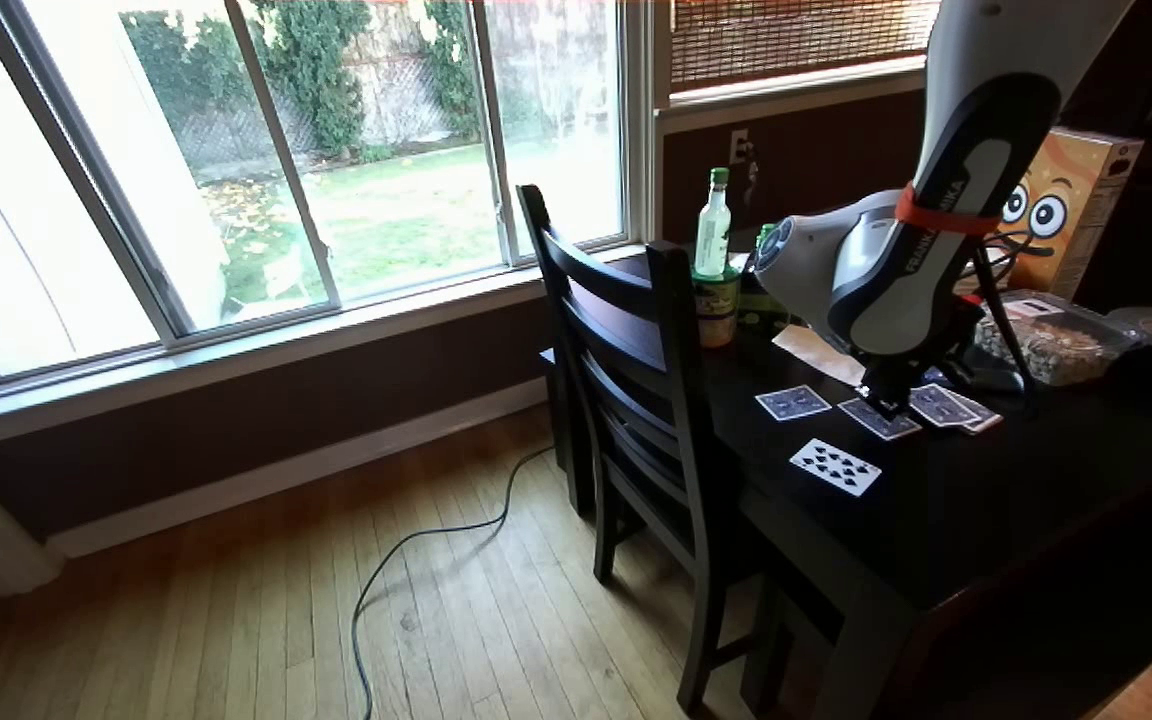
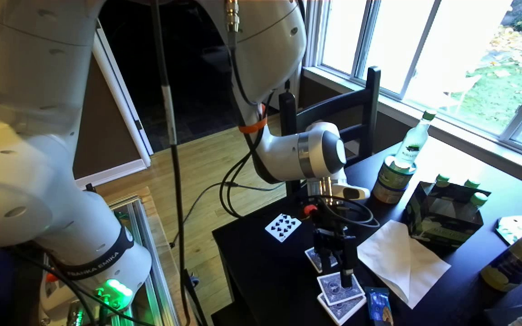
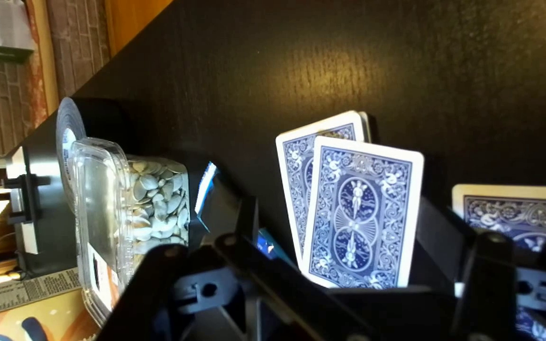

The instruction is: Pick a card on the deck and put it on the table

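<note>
A deck of blue-backed cards [image 3: 295,161] lies on the dark table [image 3: 235,85]. One blue-backed card [image 3: 365,213] lies askew on top of the deck; the deck [image 2: 342,311] and this card [image 2: 337,288] also show in an exterior view. My gripper [image 3: 339,225] is open, with its fingers apart on either side of the deck in the wrist view. In an exterior view the gripper [image 2: 336,274] points down just over the deck. Nothing shows between the fingers as held. Whether the fingertips touch the cards cannot be told.
A face-up spade card [image 1: 836,467] and face-down cards [image 1: 793,402] [image 1: 881,420] lie beside the deck. Around it are a blue packet [image 2: 379,305], a paper napkin [image 2: 403,260], a bottle carrier [image 2: 444,222] and a clear seed box [image 3: 159,203]. A chair [image 1: 636,400] stands at the table.
</note>
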Motion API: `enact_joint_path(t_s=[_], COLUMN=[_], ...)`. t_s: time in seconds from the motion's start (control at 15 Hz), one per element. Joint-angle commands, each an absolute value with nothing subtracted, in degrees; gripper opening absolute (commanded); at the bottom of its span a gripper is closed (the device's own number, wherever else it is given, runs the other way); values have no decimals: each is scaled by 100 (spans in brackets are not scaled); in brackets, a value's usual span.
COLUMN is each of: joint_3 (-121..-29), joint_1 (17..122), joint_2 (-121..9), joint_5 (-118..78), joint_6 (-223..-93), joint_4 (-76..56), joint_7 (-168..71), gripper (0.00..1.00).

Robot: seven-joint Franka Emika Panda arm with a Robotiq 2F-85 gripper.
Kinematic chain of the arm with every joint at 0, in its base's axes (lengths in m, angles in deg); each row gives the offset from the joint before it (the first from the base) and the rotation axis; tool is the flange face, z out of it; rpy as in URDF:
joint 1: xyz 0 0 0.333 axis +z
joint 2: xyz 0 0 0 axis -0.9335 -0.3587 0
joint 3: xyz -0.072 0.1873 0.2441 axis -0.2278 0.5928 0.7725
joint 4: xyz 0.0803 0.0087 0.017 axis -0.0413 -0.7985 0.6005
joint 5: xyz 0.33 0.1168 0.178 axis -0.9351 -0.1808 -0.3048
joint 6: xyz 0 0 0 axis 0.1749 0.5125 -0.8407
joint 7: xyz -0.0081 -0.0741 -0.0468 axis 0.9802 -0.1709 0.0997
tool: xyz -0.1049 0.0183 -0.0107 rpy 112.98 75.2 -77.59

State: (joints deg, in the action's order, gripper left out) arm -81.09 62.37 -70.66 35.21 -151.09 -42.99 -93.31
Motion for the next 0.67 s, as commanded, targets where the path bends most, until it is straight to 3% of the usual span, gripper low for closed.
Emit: enact_joint_path(t_s=[0.0, 0.27, 0.6], joint_3=[-8158, -8173, -8198], joint_1=[6294, 6279, 6290], joint_2=[-7239, -7305, -7405], joint_5=[3480, 3552, 3519], joint_6=[-14991, -15063, -14929], joint_4=[-4143, -4126, -4065], joint_7=[-9329, -9278, -9189], gripper=[86, 91, 91])
